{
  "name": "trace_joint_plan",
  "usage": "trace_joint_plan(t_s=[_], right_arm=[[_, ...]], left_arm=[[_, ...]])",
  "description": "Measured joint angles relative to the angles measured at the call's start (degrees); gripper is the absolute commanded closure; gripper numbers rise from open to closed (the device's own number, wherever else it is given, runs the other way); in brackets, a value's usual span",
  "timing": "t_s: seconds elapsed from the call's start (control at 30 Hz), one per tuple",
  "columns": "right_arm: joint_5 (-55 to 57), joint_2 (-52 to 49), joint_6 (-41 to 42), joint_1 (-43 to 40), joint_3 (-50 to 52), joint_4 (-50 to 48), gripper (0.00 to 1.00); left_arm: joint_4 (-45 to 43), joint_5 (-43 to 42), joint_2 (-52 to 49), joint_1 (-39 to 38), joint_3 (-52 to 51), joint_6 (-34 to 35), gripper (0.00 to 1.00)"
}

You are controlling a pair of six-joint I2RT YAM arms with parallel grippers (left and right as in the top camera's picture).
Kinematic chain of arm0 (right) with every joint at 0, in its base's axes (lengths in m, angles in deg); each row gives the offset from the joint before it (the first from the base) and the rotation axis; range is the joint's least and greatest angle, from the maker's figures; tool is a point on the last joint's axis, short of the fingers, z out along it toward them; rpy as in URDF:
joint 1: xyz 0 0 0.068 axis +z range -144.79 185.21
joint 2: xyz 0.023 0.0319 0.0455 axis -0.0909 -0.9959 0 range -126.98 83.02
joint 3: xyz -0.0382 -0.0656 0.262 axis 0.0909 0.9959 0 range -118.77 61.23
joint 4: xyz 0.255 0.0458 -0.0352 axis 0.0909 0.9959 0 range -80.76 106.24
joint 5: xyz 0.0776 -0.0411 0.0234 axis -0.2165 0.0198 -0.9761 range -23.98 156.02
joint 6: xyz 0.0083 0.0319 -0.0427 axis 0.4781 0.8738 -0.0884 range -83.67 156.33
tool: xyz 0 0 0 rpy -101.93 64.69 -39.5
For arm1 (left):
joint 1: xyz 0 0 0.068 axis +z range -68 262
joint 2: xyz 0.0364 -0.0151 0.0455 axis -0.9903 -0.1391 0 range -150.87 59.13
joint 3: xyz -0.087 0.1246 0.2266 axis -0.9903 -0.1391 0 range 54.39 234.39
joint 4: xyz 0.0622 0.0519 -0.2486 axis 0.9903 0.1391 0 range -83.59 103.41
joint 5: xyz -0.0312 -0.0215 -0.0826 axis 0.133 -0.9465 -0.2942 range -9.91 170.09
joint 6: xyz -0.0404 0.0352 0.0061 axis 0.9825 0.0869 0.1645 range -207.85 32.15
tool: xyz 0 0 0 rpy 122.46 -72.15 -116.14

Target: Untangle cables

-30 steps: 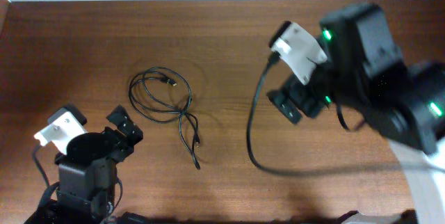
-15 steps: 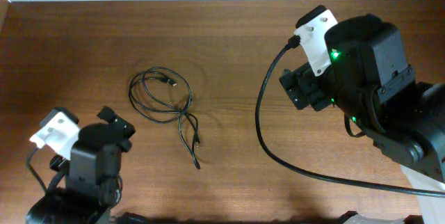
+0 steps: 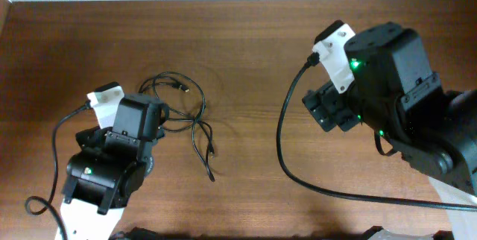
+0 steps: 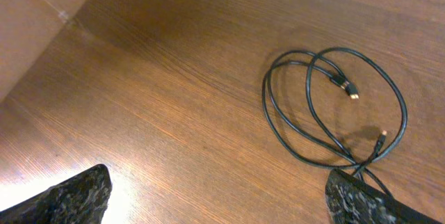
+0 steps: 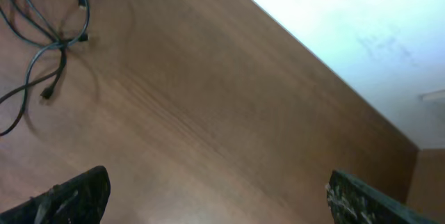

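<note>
1. Cables point(image 3: 195, 124) lie looped and crossed on the counter point(image 3: 246, 46), left of centre, just beside the left end effector point(image 4: 215, 196), which is spread and empty.
2. Closing over the crossing could pinch two strands and tighten the tangle.
3. Right end effector point(image 5: 219, 196), also released, hangs well apart; a one-sided pull may drag the whole bundle.

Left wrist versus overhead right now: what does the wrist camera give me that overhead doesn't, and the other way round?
Only left wrist: the left gripper open with nothing between its fingers, and a gold-tipped plug seen sharply inside the loop. Only overhead: the right arm and its thick black lead, well off to the side, and the two tails trailing toward the robot's side. Both: the cables lying looped on the wooden table, ungripped.
</note>
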Motion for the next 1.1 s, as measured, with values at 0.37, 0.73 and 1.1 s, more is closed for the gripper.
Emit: trace_joint_plan(t_s=[0.37,0.73,1.1], right_arm=[[1.7,10.8,8.5,-1.0,29.4,-7.2,0.01],[-14.9,26.1,11.7,-1.0,64.9,-35.4,0.0],[-32.2,4.2,26.1,0.0,74.5,-67.8,0.13]], left_arm=[[-2.2,-3.8,5.7,0.0,0.0,-3.5,0.01],[-4.8,-9.8,5.9,0.0,0.0,-3.3,0.0],[-7.1,-10.3,5.8,0.0,0.0,0.9,0.01]])
